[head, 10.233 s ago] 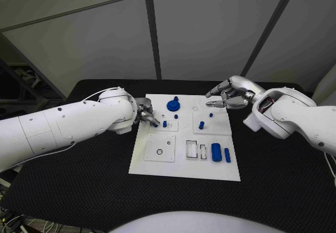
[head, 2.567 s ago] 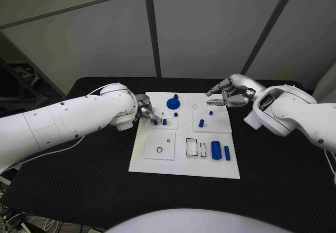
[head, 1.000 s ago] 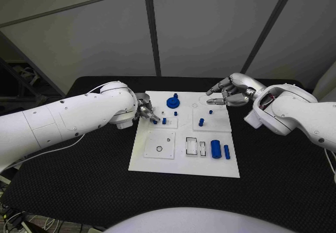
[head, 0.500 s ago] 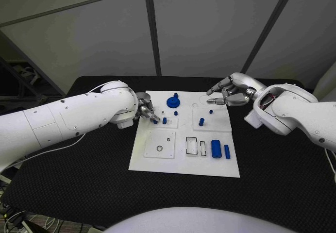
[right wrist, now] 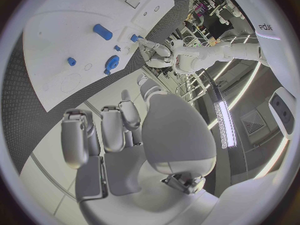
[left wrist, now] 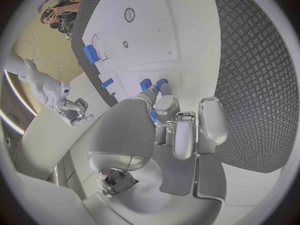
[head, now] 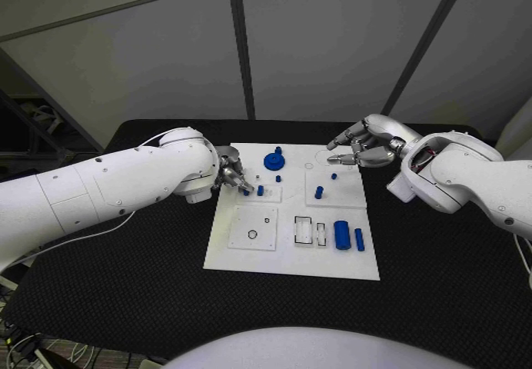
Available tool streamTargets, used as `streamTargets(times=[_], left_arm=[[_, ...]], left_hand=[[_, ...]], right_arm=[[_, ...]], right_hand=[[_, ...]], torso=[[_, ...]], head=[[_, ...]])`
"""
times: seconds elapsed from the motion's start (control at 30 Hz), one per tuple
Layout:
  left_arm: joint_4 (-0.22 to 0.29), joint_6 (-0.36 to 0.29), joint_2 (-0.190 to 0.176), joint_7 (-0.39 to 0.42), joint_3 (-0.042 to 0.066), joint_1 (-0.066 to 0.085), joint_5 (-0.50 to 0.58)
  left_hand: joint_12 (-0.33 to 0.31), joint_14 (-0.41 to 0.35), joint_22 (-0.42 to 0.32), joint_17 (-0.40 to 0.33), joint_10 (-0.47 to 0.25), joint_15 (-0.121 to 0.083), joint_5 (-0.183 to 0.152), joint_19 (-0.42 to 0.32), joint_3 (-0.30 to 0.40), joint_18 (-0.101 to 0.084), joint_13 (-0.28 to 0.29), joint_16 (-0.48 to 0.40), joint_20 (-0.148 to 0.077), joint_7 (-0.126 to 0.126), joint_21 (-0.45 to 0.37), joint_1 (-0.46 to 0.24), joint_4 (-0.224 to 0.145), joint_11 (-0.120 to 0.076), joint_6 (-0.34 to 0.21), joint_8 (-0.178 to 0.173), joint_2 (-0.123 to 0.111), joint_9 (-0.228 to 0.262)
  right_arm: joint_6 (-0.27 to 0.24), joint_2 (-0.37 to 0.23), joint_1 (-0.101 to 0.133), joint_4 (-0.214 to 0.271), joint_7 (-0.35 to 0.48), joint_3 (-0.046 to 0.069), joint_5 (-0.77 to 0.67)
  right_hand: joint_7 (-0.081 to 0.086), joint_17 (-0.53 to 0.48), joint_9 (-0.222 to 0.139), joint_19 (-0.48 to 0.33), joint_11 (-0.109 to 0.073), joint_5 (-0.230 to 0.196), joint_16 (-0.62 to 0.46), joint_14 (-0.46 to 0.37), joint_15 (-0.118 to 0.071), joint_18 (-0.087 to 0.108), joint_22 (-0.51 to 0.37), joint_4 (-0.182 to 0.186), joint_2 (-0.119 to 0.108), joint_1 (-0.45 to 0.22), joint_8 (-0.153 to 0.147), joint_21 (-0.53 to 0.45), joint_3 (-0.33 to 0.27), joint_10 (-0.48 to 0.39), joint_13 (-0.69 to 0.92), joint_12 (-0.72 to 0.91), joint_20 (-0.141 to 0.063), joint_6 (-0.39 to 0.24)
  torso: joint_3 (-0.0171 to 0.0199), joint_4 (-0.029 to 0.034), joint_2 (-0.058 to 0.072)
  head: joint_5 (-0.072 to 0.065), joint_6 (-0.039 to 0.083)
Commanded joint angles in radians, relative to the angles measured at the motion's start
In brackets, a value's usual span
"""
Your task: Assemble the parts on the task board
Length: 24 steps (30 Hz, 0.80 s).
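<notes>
Head view first: our left silver hand (head: 232, 178) sits at nine o'clock of the white rectangular task board (head: 290, 257), fingertips pinching a small blue peg (head: 245, 191) over the board's left upper oblong plate, beside another short blue peg (head: 260, 190). We judge the step in hand to be seating that peg; next we need a straight push down, then release. Our right silver hand (head: 366, 148) hovers at one o'clock, fingers loosely curled and apart, holding nothing. A round blue knob (head: 273, 161) stands at twelve o'clock; two blue cylinders (head: 343, 235) lie at four o'clock, close together. Left wrist view: the fingers (left wrist: 164, 105) close on blue at the tips, the neighbouring peg crowding them. Right wrist view: the fingers (right wrist: 114, 126) hang empty above the board.
</notes>
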Motion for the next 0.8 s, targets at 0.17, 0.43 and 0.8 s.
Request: streamTargets(times=[0.17, 0.43, 0.8], left_arm=[[0.003, -0.015, -0.003, 0.011, -0.001, -0.001, 0.001], [0.004, -0.045, -0.007, 0.023, -0.001, -0.001, 0.001], [0.014, -0.074, -0.018, 0.038, 0.008, -0.001, 0.001]], left_hand=[[-0.001, 0.09, 0.003, 0.203, 0.067, 0.0, 0.009, 0.004, 0.093, -0.028, 0.078, 0.004, 0.005, 0.003, -0.001, 0.007, -0.101, -0.003, -0.006, -0.005, 0.014, 0.001], [0.0, 0.089, 0.005, 0.202, 0.068, 0.0, 0.017, 0.006, 0.102, -0.028, 0.078, 0.003, 0.005, 0.003, 0.001, 0.003, -0.114, -0.002, -0.005, -0.006, 0.015, 0.003], [0.001, 0.089, 0.005, 0.2, 0.068, 0.0, 0.021, 0.006, 0.107, -0.028, 0.078, 0.002, 0.005, 0.004, 0.0, 0.0, -0.12, -0.002, -0.005, -0.006, 0.017, 0.004]], right_arm=[[0.001, 0.0, 0.002, 0.003, 0.006, 0.001, 0.0], [0.0, 0.0, 0.002, 0.002, 0.008, 0.001, 0.0], [-0.001, 0.002, 0.002, -0.001, 0.01, 0.001, 0.0]], right_hand=[[-0.001, -0.001, 0.001, 0.05, 0.0, 0.004, -0.007, 0.028, -0.001, 0.008, 0.179, 0.006, 0.007, -0.006, 0.0, -0.003, 0.0, -0.002, 0.0, -0.001, -0.004, 0.002], [-0.001, -0.001, 0.001, 0.05, 0.0, 0.004, -0.007, 0.028, -0.001, 0.008, 0.179, 0.006, 0.007, -0.006, 0.0, -0.003, 0.0, -0.002, 0.0, -0.001, -0.004, 0.002], [-0.001, -0.001, 0.001, 0.05, 0.0, 0.004, -0.007, 0.028, -0.001, 0.008, 0.179, 0.006, 0.007, -0.006, 0.0, -0.003, 0.0, -0.002, 0.0, -0.001, -0.004, 0.002]], torso=[[-0.0002, 0.0, -0.001], [-0.0003, -0.0004, 0.0], [-0.0004, 0.0003, 0.0]], head=[[0.002, 0.002], [0.002, 0.005], [0.002, 0.004]])
